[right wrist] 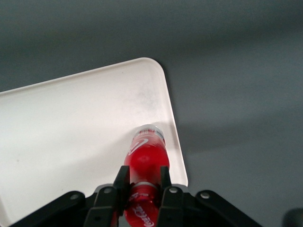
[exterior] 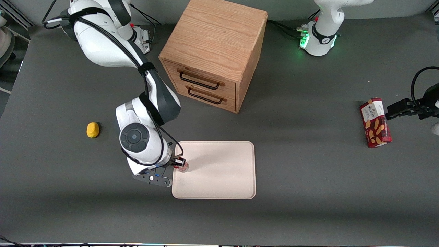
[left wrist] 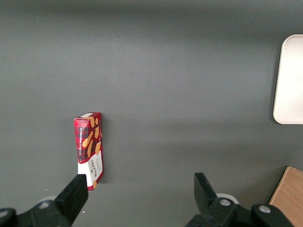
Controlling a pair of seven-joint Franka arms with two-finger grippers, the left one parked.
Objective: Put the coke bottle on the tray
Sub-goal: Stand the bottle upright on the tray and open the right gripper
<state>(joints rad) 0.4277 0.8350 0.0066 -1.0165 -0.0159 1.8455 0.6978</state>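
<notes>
The coke bottle (exterior: 181,167) is a slim red bottle with white script. My right gripper (exterior: 179,164) is shut on it and holds it upright over the cream tray (exterior: 219,171), just inside the tray's short edge at the working arm's end. In the right wrist view the two black fingers (right wrist: 122,182) clamp the bottle (right wrist: 147,156) round its upper part, the gripper (right wrist: 144,174) is above it, and its silvery base points down at the tray (right wrist: 71,123) near a rounded corner. I cannot tell if the base touches the tray.
A wooden two-drawer cabinet (exterior: 214,51) stands farther from the front camera than the tray. A yellow lump (exterior: 92,129) lies beside the working arm. A red snack box (exterior: 375,122) stands toward the parked arm's end; it also shows in the left wrist view (left wrist: 89,150).
</notes>
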